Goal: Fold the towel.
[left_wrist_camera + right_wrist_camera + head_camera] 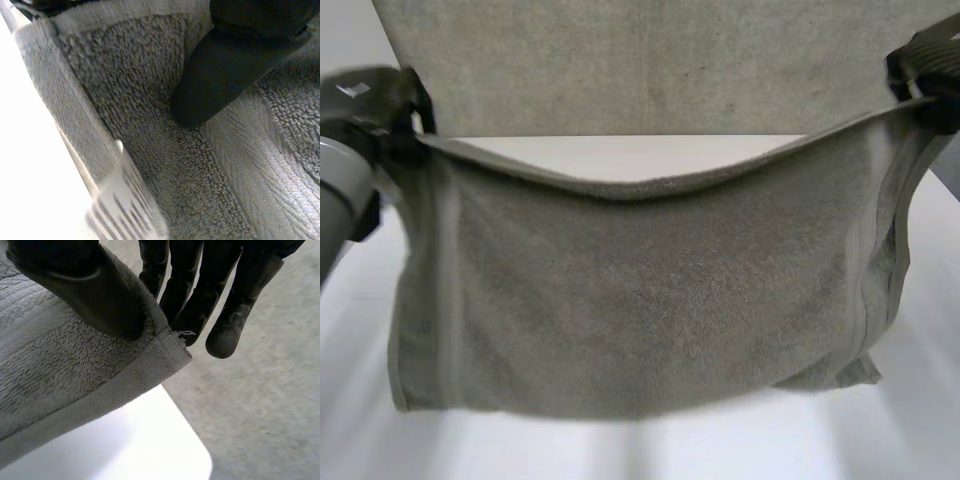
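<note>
Two corners are pinched between thumb and fingers [230, 335], by left hand [225, 65] and right hand [95, 290]; I want the towel [640, 300] level and taut.

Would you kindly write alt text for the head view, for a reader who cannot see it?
A grey towel is held up above the white table, gripped at its upper corners by the left hand and right hand. Its top edge sags between them and the cloth hangs down in a broad sheet.
</note>
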